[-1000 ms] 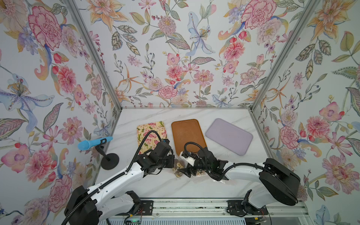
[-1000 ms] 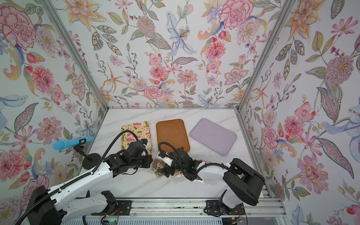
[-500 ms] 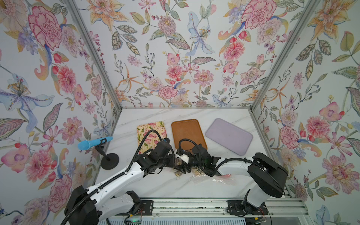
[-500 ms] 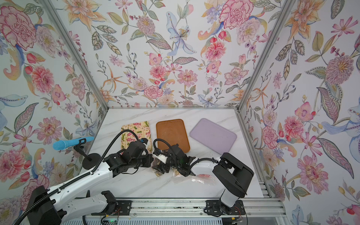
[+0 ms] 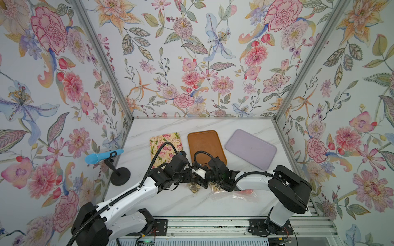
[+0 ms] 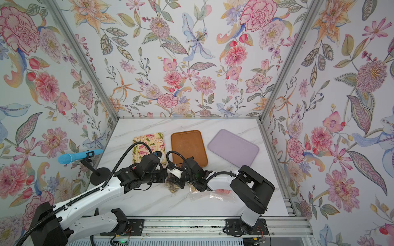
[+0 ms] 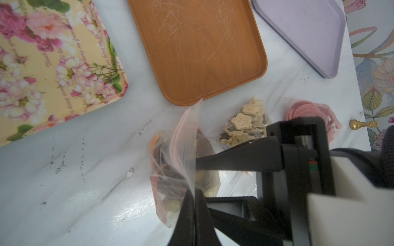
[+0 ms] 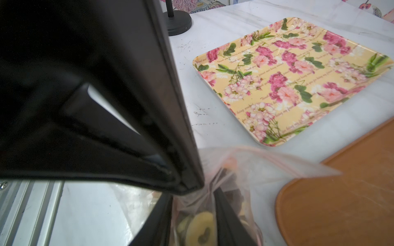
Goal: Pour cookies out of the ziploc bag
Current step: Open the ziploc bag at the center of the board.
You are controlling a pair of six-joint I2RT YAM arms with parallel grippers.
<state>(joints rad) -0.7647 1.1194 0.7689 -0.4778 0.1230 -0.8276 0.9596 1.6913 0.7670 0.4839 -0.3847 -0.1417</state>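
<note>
We are pinching the limp ziploc bag [image 7: 185, 149] rim between pressed left jaws; right jaws seemingly spread around its brittle cookies [image 8: 200, 230]

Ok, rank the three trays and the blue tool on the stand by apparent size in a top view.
1. lilac tray
2. brown tray
3. floral tray: close to the brown one and partly hidden, so this order is unsure
4. blue tool: clearly smallest

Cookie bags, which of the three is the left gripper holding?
The bag of mixed dark, beige and pink rounds, its top edge pinched by the left gripper, jaws shut. The star bag and the pink-disc bag lie ungripped nearby.
</note>
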